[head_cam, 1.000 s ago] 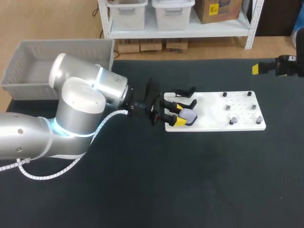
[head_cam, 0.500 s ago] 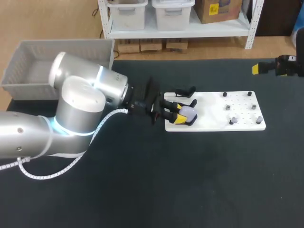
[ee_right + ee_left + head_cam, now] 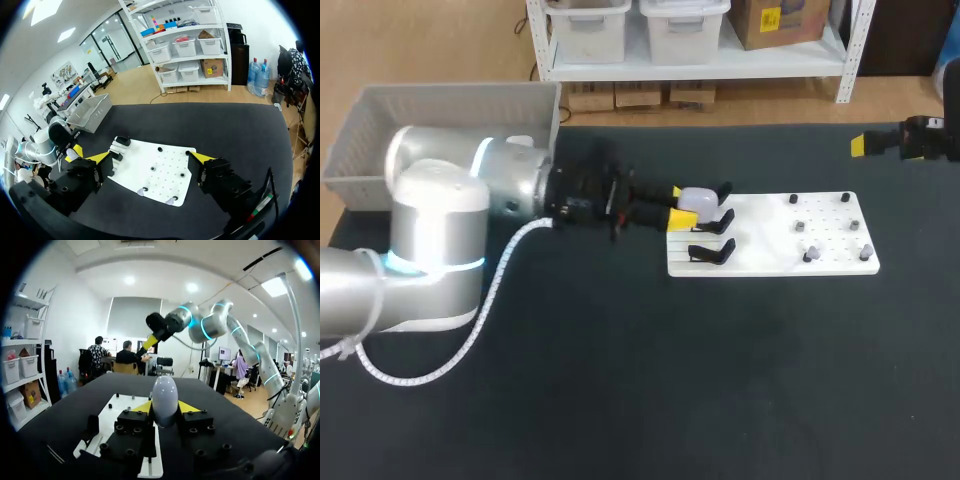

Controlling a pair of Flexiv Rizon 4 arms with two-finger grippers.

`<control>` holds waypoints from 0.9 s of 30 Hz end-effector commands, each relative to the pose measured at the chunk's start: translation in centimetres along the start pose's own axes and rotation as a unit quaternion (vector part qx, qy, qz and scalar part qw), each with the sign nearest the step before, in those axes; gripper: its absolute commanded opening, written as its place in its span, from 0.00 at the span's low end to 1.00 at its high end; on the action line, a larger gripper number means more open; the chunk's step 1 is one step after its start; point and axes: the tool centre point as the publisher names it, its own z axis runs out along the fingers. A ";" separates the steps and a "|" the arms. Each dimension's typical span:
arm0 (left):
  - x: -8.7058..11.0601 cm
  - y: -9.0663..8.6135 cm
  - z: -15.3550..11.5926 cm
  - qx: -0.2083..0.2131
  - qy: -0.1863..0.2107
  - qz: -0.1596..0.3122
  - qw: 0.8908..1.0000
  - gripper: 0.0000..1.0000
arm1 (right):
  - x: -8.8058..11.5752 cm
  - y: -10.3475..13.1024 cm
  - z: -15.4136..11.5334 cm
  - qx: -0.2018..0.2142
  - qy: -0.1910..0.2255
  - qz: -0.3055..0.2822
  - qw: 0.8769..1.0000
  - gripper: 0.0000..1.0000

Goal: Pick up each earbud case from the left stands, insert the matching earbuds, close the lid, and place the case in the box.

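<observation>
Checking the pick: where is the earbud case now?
In the head view, the earbud case is held in the left gripper at the white board's left end, beside the black stands.

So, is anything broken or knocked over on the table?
No, nothing looks wrong. The left claw holds the white earbud case neatly between its fingers, the three black stands sit on the white board, and nothing is spilled.

Pale lilac earbud case (image 3: 697, 199), yellow-tipped left end effector (image 3: 677, 203), white board (image 3: 770, 250), black stands (image 3: 712, 252), grey box (image 3: 380, 130).
</observation>
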 end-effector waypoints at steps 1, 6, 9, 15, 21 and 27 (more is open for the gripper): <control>-1.3 -2.1 -1.0 -0.015 -0.021 0.012 1.000 0.00 | 0.0 -0.1 0.1 -0.001 0.000 0.000 1.000 1.00; -2.4 -2.7 -0.8 -0.011 -0.022 0.024 0.999 0.00 | 0.0 -0.1 0.1 -0.001 0.000 0.000 1.000 1.00; -2.7 -2.9 -0.9 -0.013 -0.027 0.026 0.999 0.00 | 0.0 -0.1 0.1 -0.001 0.000 0.000 1.000 1.00; -2.9 -3.0 -1.2 -0.017 -0.028 0.026 0.999 0.00 | 0.0 -0.1 0.1 -0.001 0.000 0.000 1.000 1.00; -2.9 -3.0 -1.2 -0.017 -0.028 0.026 0.999 0.00 | 0.0 -0.1 0.1 -0.001 0.000 0.000 1.000 1.00; -2.9 -3.0 -1.2 -0.017 -0.028 0.026 0.999 0.00 | -0.5 2.6 -0.4 -0.021 -0.032 -0.033 0.999 1.00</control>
